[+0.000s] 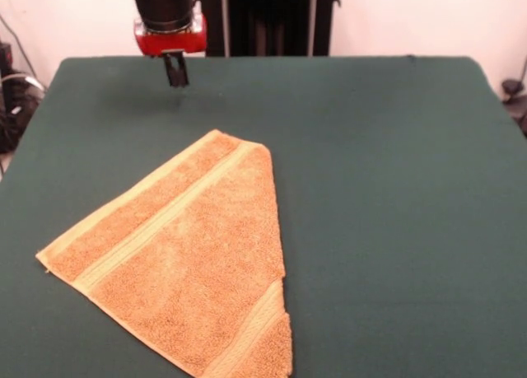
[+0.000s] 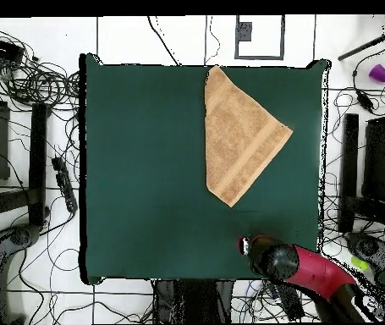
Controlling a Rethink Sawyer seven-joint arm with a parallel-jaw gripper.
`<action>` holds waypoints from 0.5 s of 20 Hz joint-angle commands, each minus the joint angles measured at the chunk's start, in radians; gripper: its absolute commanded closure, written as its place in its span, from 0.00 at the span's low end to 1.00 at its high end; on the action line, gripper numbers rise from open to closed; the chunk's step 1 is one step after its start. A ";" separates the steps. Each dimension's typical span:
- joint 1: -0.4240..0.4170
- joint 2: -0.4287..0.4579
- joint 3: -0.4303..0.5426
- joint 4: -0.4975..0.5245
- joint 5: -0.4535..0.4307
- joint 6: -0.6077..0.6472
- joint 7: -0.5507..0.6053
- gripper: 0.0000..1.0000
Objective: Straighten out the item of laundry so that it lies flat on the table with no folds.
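The item of laundry (image 1: 189, 263), an orange-yellow towel, lies on the table (image 1: 395, 189) folded over into a rough triangle. One fold edge runs straight down its right side, and the lower tip reaches the table's near edge. From overhead the towel (image 2: 238, 135) sits near the top edge of the green table (image 2: 145, 169). My gripper (image 1: 176, 80) hangs above the far left part of the table, well away from the towel's top corner. Its fingers are shut and hold nothing. Overhead, the gripper (image 2: 244, 245) shows near the table's bottom edge, below the towel.
Bare green surface spreads to the right of the towel in the front view. Tangled cables (image 2: 35, 85) and dark equipment (image 2: 1, 152) lie on the floor around the table. A purple cup (image 2: 380, 73) stands off the table.
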 commanded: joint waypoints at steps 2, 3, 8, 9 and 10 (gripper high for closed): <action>0.015 -0.026 -0.032 0.061 0.026 -0.086 0.231 1.00; 0.036 -0.027 -0.042 0.079 0.017 -0.125 0.247 1.00; 0.156 -0.032 -0.047 0.118 0.115 -0.120 0.336 1.00; 0.186 -0.071 -0.043 0.132 0.133 -0.120 0.341 1.00; 0.201 -0.097 -0.034 0.143 0.154 -0.124 0.352 1.00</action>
